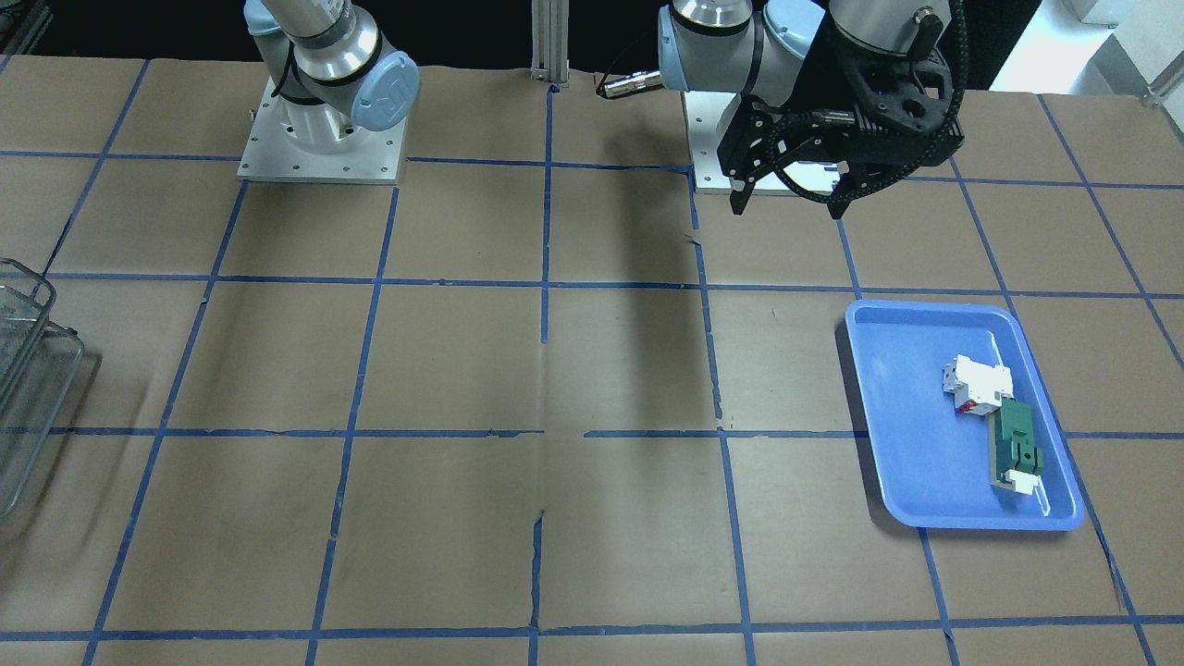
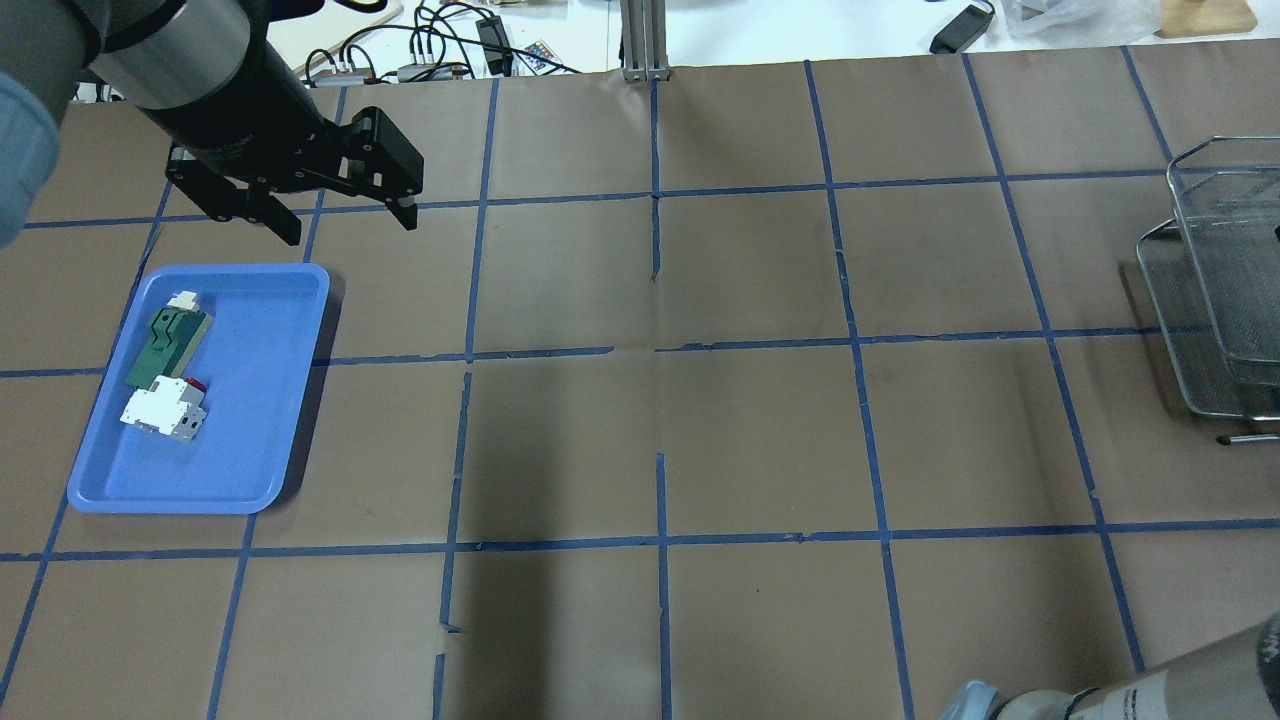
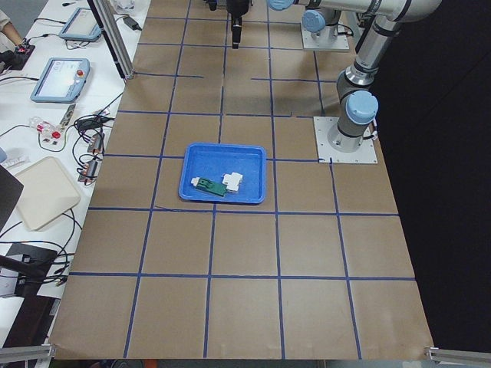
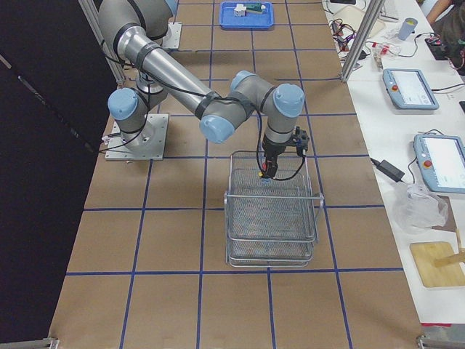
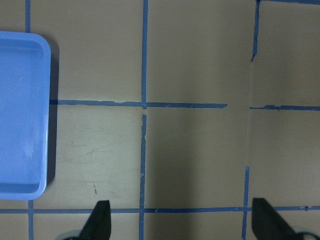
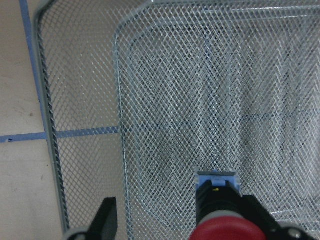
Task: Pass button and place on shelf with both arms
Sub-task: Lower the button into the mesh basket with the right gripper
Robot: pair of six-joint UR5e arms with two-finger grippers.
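The button (image 6: 220, 220), with its red cap nearest the camera and its black body pointing down, sits over the mesh of the shelf's top tier (image 6: 45, 100). My right gripper (image 6: 182, 212) is open; the button lies against one finger (image 6: 262, 217), and the other finger is well apart from it. In the exterior right view the right gripper (image 4: 267, 171) hangs over the far end of the shelf (image 4: 272, 225) with the button (image 4: 261, 173) at its tips. My left gripper (image 2: 345, 225) is open and empty, just beyond the blue tray.
The blue tray (image 2: 250, 400) holds a white block switch (image 2: 160, 405) and a green flat part (image 2: 165, 340). The shelf (image 2: 1210, 300) stands at the table's right edge. Blue tape lines grid the brown table cover.
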